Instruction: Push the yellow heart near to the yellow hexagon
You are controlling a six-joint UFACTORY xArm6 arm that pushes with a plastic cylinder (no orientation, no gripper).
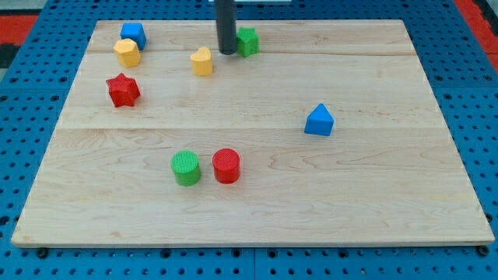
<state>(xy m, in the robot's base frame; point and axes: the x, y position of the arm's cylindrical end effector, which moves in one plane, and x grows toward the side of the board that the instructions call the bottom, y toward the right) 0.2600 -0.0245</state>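
The yellow heart [202,61] lies on the wooden board near the view's top, left of centre. The yellow hexagon [127,53] lies further left, near the board's top left corner, touching or nearly touching a blue block [134,33] just above it. My tip [227,52] is the lower end of a dark rod coming down from the view's top. It stands just right of the yellow heart, a small gap apart, and just left of a green block [247,41].
A red star [123,90] lies below the yellow hexagon. A blue triangular block [319,121] lies right of centre. A green cylinder [186,168] and a red cylinder [226,166] stand side by side lower down. The board [373,210] rests on a blue pegboard.
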